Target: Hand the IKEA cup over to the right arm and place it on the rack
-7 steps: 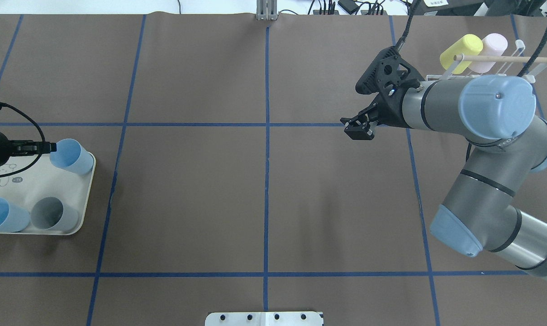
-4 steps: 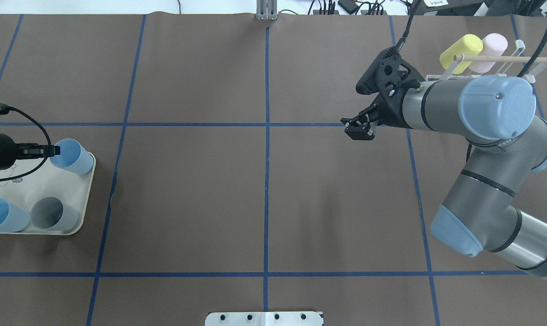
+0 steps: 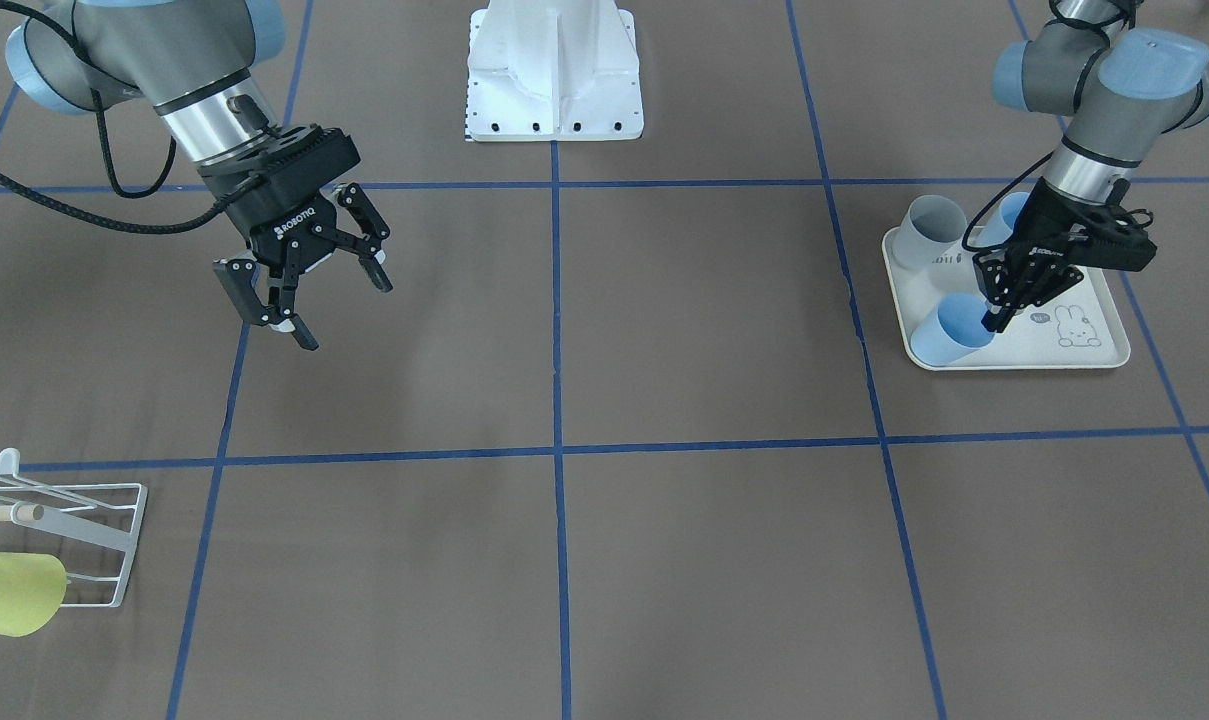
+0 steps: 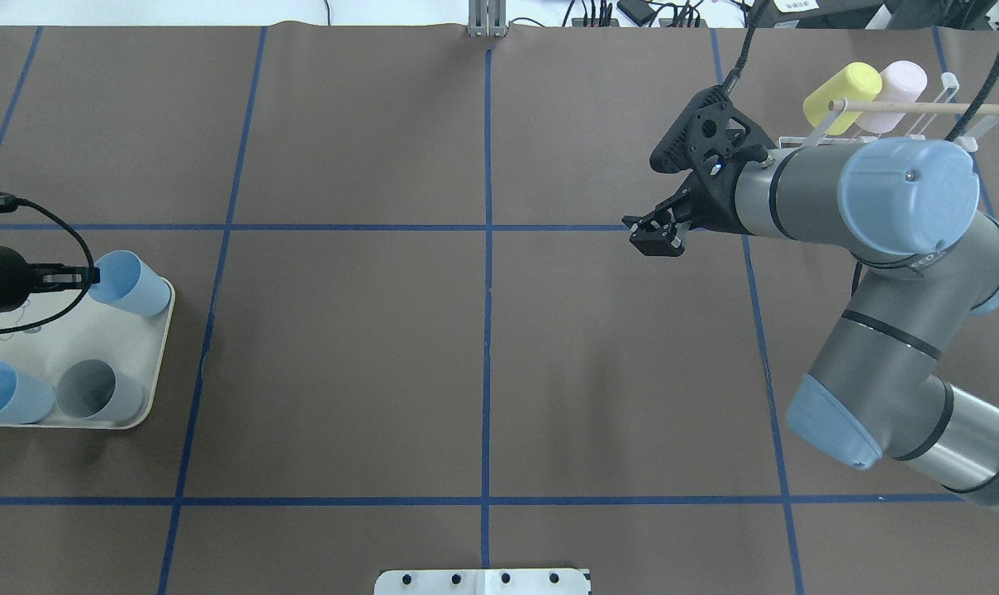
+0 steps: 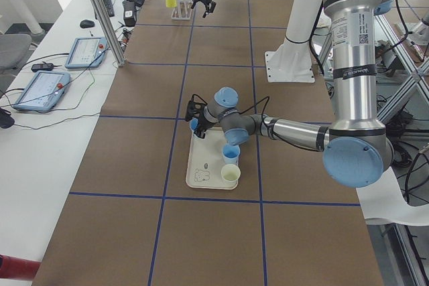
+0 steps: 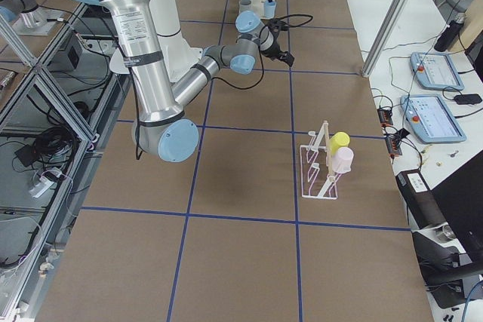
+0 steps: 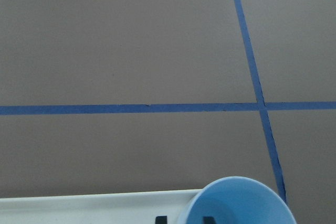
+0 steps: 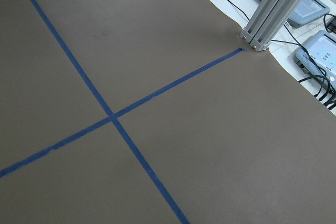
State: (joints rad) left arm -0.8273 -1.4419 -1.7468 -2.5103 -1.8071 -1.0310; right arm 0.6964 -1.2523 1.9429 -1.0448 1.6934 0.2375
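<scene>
The blue cup (image 3: 949, 336) is seen tilted at the cream tray (image 3: 1104, 350), with its rim wall caught between the narrow jaws of the left gripper (image 3: 992, 318), one jaw inside the mouth and one outside. Whether its base is clear of the tray cannot be told. The cup is judged to be light, stiff plastic with a smooth, rather slippery wall. A pinch across the rim is thought enough, and the free side opposite the left jaws is best taken for the hand-over. The right gripper (image 3: 346, 315) is held over the bench (image 3: 664, 330), jaws spread wide with nothing between them, well apart from the cup. The rack (image 4: 920, 107) is set on their far side, away from the cup. "ROBOTIQ" is read on the right gripper's body, but the small print beside the tray's rabbit cannot be made out.
</scene>
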